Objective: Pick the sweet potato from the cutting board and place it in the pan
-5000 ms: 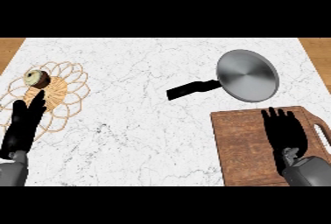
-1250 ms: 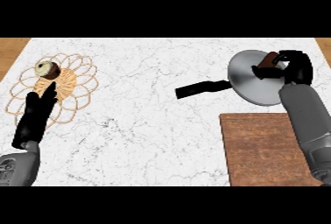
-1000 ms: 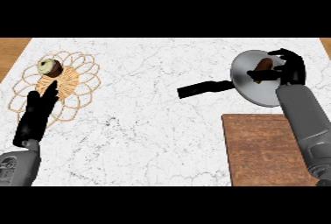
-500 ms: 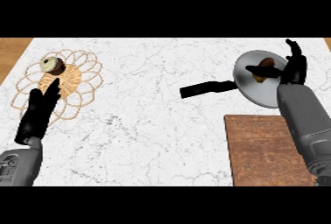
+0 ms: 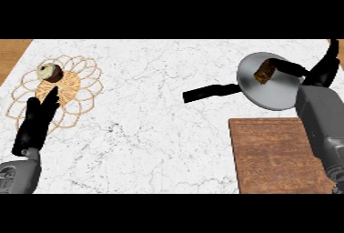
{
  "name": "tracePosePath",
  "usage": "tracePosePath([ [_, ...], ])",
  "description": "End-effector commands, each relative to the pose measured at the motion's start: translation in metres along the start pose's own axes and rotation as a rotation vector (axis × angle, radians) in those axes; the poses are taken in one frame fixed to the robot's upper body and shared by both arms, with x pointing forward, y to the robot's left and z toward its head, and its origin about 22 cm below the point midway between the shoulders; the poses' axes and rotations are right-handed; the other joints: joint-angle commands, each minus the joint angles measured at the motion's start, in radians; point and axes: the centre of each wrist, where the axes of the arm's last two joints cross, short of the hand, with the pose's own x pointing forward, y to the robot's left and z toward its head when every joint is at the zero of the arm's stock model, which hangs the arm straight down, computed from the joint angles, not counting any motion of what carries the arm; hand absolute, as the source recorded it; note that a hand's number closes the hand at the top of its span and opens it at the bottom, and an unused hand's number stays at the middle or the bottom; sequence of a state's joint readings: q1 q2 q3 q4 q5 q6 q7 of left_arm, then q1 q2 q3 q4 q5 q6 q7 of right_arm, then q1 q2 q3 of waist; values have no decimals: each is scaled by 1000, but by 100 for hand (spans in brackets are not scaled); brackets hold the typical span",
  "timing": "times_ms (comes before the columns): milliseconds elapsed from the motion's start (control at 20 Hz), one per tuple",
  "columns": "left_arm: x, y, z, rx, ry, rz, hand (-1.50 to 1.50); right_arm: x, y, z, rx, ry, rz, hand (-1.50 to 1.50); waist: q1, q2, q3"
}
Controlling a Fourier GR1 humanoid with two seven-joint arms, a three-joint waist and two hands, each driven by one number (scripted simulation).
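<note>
Your right hand (image 5: 321, 73) hangs at the pan's right rim, fingers spread, gripping nothing. The sweet potato (image 5: 264, 73) lies in the pan (image 5: 275, 94), just beside one fingertip and off the cutting board (image 5: 282, 154). Placement looks done. Next, lift clear without clipping the rim. Left hand (image 5: 37, 120) rests open at the left.

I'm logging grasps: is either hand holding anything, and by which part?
Nothing is held. The sweet potato lies in the pan; the right hand is open beside it, and the left hand is open too.
</note>
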State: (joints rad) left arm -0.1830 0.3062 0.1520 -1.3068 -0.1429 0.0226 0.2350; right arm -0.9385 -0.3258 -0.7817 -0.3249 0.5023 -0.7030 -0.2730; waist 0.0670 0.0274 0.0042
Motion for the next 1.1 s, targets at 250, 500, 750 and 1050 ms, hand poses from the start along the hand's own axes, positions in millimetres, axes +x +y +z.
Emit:
tracePosePath([
  [250,-24,10,9,38,45,15,0,-51,-61,-20,-139,32,-68,-150,-59,-25,-3],
  [500,-25,15,13,74,64,5,0,-76,-109,-26,-80,38,-52,-150,-95,-39,-6],
  [750,-33,40,19,75,91,18,0,-88,-171,-30,-36,19,-57,-150,-108,-44,-7],
  [1050,-18,18,27,89,68,27,0,-121,-248,7,5,7,-22,-150,-101,-39,-5],
])
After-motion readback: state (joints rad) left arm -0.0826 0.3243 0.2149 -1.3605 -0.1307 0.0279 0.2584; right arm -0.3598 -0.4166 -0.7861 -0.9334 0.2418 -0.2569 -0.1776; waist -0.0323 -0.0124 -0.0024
